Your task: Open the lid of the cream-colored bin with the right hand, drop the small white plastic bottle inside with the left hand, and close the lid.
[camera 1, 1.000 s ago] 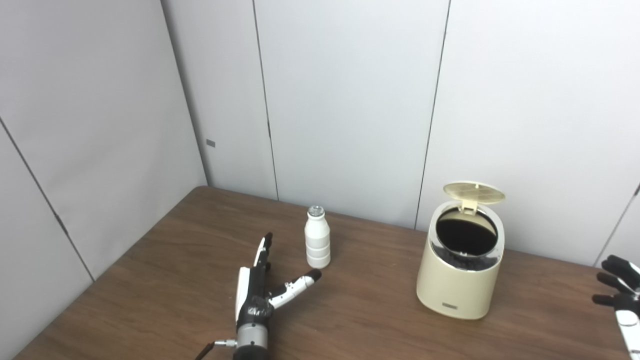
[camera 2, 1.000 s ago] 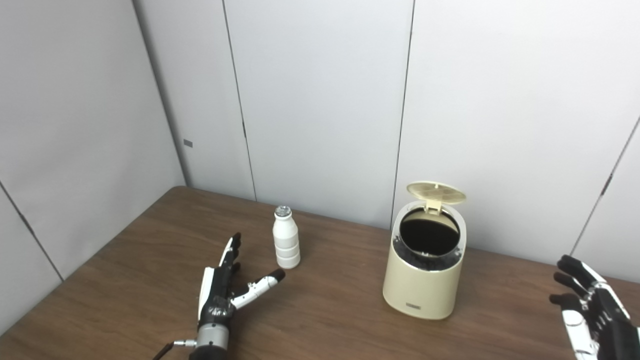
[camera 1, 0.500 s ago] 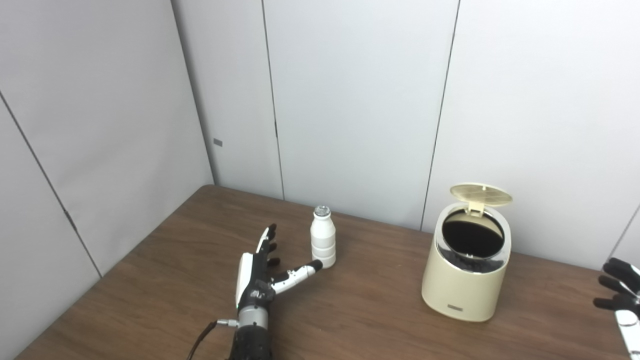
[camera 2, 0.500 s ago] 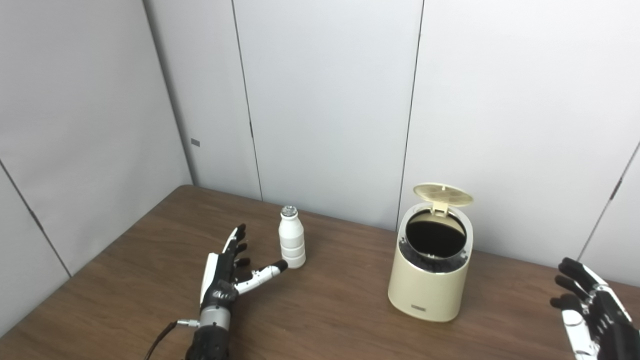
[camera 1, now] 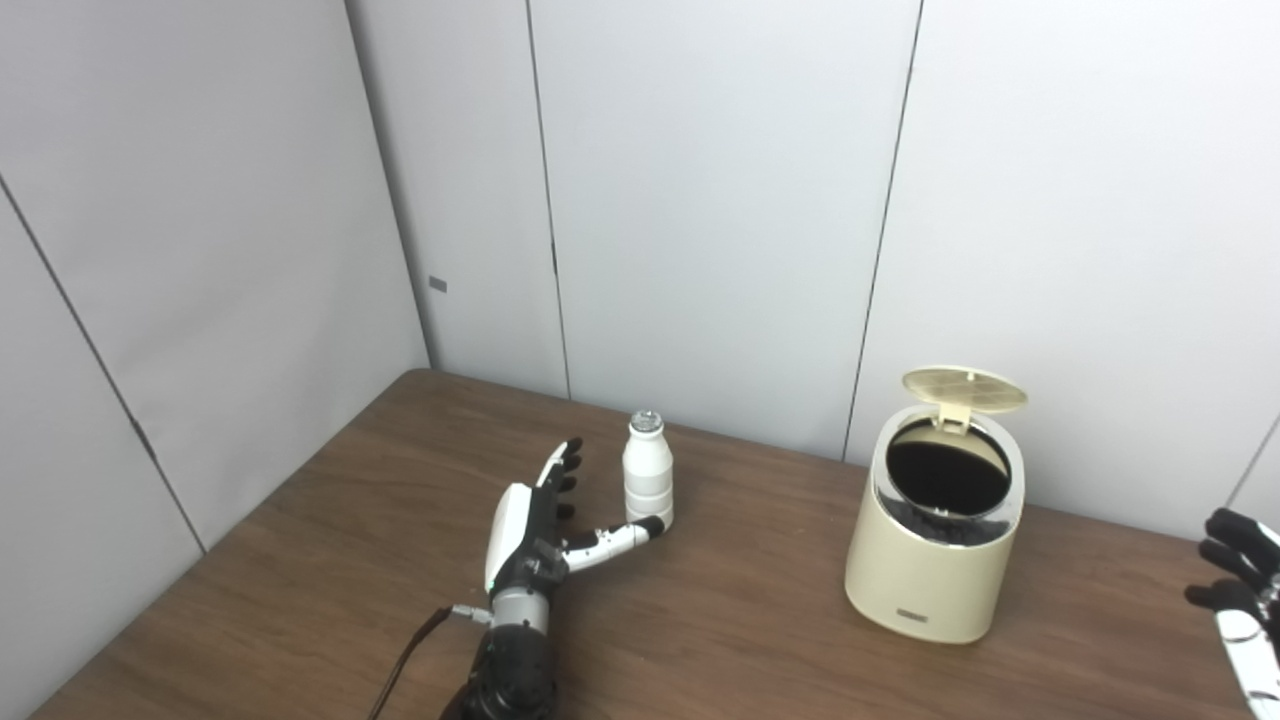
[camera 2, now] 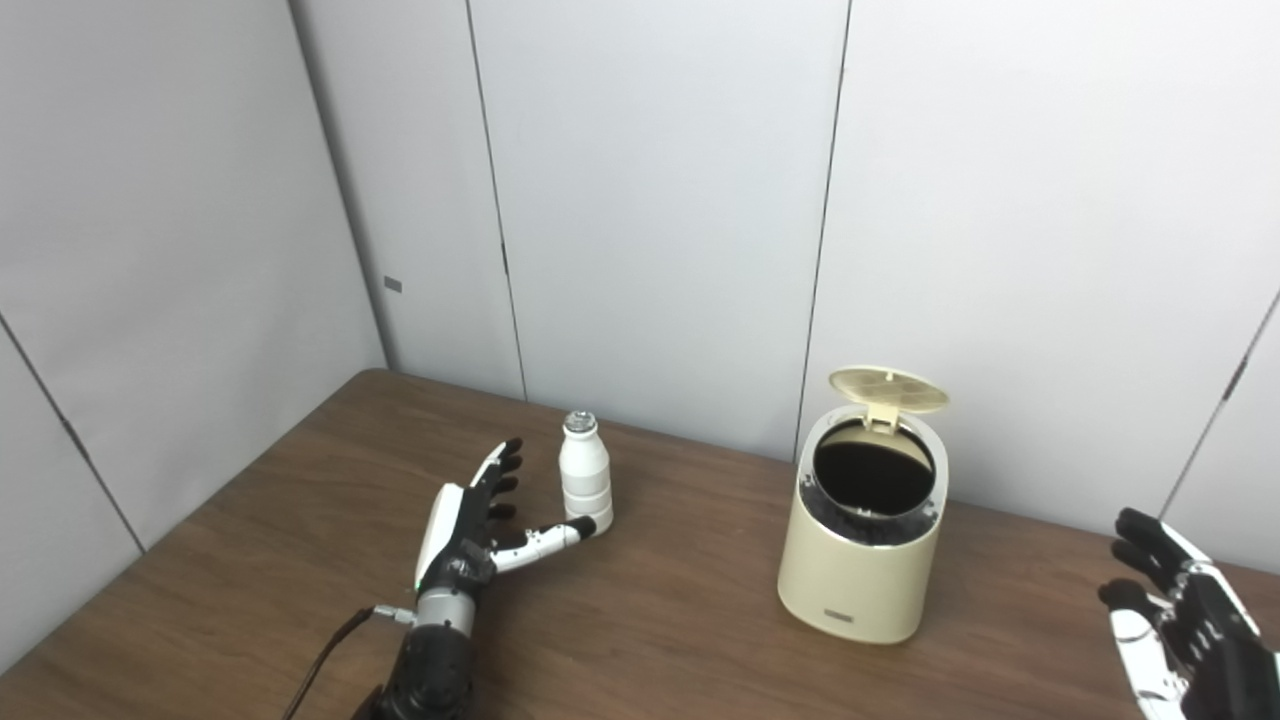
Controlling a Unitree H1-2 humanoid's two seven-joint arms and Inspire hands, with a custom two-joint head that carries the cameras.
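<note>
The small white bottle (camera 1: 647, 483) with a silver cap stands upright on the brown table (camera 1: 720, 630), left of centre. My left hand (camera 1: 545, 525) is open just left of it, fingers spread beside its left side and the thumb tip at its base in front. The cream-colored bin (camera 1: 936, 540) stands to the right with its round lid (camera 1: 964, 385) flipped up at the back, showing a dark inside. My right hand (camera 2: 1180, 620) is open at the lower right edge, well away from the bin.
Grey wall panels (camera 1: 700, 200) close off the table at the back and left. A thin cable (camera 1: 405, 660) trails from the left wrist over the table. Bare wood lies between the bottle and the bin.
My left hand has reached forward and right, up to the bottle, with the thumb now at its base. The camera shifted slightly. The right hand, bin and lid have stayed put.
</note>
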